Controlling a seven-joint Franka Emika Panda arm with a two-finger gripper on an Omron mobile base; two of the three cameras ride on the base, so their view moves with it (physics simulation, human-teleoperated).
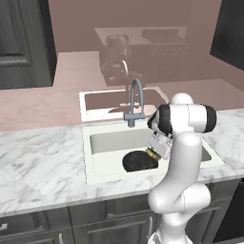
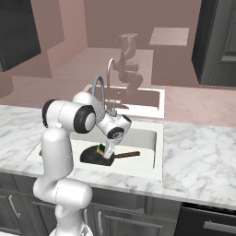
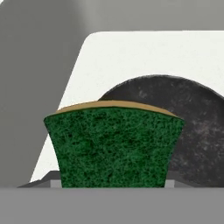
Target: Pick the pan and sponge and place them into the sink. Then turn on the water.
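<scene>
Sponge [image 3: 113,146] clamped in claw [image 2: 107,153] | above pan [image 1: 139,161] in sink [image 1: 102,143], apparently not touching.

**Camera Placement: Three Views on the Sink**

The left base view is taken from behind the arm, on its left, and is directed forward and down over the marble counter [image 1: 43,162] onto the sink [image 1: 102,143]. The right base view is taken from behind on the right, angled likewise. The sink, the faucet [image 2: 99,90] and the pan [image 2: 94,158] are shared by both. The hand view is set very close, directed along the gripper [image 3: 113,186] onto the sponge [image 3: 113,146], with pan and sink floor beyond.
</scene>
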